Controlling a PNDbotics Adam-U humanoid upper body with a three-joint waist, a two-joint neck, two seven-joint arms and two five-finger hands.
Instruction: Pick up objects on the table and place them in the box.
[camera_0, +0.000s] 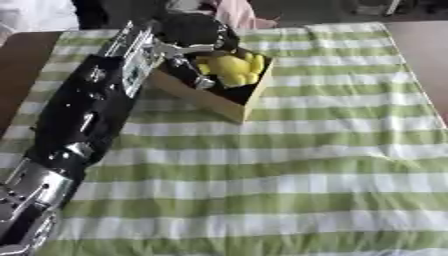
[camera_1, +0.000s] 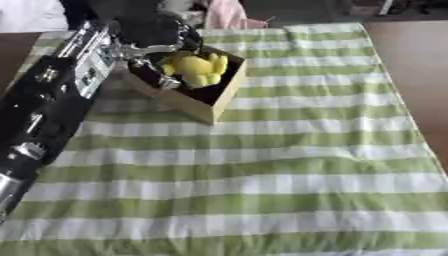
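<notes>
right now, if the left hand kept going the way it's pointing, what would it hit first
The left hand is over the box, pointing across it. Going straight on, it would probably first meet the yellow objects inside, then the box's far side. Depth is hard to judge; it may already touch them.

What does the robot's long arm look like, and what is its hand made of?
The left arm is a long, shiny black shell with small silver fittings, a pale silver-grey panel near the wrist, and a chunky silver metal joint at the bottom corner. The left hand is rounded and black with silvery metal fingers. No right arm shows.
</notes>
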